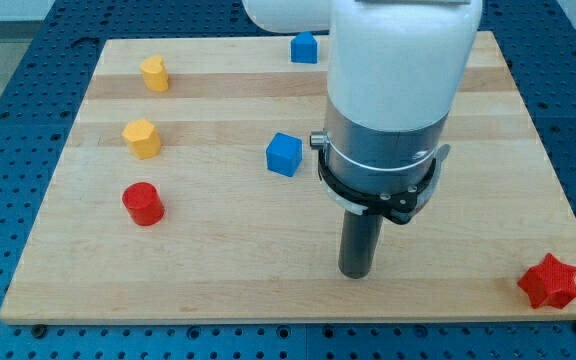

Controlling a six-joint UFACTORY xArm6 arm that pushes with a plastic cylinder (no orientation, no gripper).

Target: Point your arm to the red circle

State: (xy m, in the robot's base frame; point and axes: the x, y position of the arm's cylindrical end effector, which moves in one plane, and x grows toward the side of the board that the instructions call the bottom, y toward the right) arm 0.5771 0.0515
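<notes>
The red circle (pixel 143 204) is a short red cylinder at the view's left, on the wooden board (pixel 218 260). My tip (pixel 355 274) rests on the board right of the middle, near the view's bottom. It stands far to the right of the red circle and a little lower, touching no block. The arm's white and grey body hides the board behind it.
A blue cube (pixel 284 154) sits up and left of the tip. Two yellow blocks (pixel 142 138) (pixel 154 73) lie above the red circle. A blue block (pixel 305 47) is at the top edge. A red star (pixel 550 282) is at the bottom right corner.
</notes>
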